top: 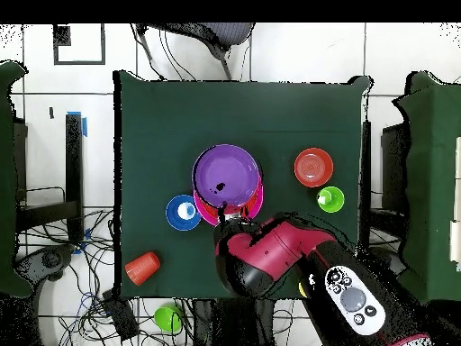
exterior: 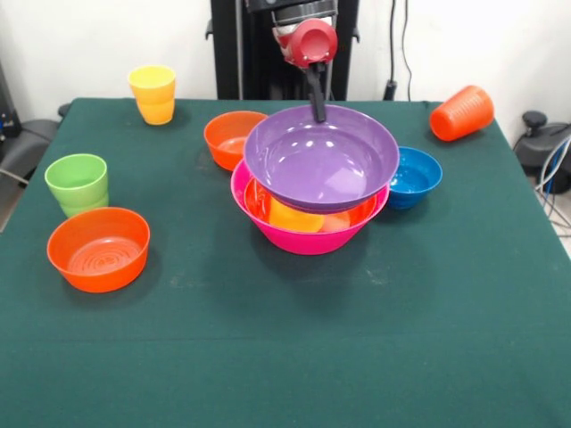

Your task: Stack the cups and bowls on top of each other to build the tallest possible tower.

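Note:
My gripper (exterior: pixel 318 109) comes down from above and is shut on the far rim of the large purple bowl (exterior: pixel 321 159). It holds the bowl slightly tilted just over the tower. The tower's base is the largest pink bowl (exterior: pixel 308 239). A large orange bowl (exterior: pixel 264 201) sits inside it, with a yellow cup (exterior: pixel 290 217) showing in that. In the overhead view the purple bowl (top: pixel 227 173) covers the pink bowl (top: pixel 258 204), and the gripper (top: pixel 225 214) is at its rim. I cannot tell whether the purple bowl touches the stack.
A small orange bowl (exterior: pixel 232 138) stands just behind the tower on the left, and a small blue bowl (exterior: pixel 414 176) is on the right. An orange cup (exterior: pixel 461 113) lies on its side at the far right. A yellow cup (exterior: pixel 153 94), a green cup (exterior: pixel 78 183) and an orange bowl (exterior: pixel 98 248) stand on the left.

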Motion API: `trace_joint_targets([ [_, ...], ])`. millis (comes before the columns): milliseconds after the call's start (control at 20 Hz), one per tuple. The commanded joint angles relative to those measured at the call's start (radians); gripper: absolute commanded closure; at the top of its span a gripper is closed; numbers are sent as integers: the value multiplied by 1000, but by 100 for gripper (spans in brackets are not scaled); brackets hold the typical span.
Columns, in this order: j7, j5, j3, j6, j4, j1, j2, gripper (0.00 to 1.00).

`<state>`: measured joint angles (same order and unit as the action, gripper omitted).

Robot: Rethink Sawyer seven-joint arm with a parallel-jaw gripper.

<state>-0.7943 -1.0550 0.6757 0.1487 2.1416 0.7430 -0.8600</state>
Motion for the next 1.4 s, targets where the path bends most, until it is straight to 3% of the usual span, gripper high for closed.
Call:
trace_joint_targets([
  [50, -75, -47, -2, 18, 13, 13, 28, 100],
  [600, -50, -77, -6, 26, 22, 31, 34, 100],
  [1400, -71, -99, -37, 31, 23, 4, 37, 100],
])
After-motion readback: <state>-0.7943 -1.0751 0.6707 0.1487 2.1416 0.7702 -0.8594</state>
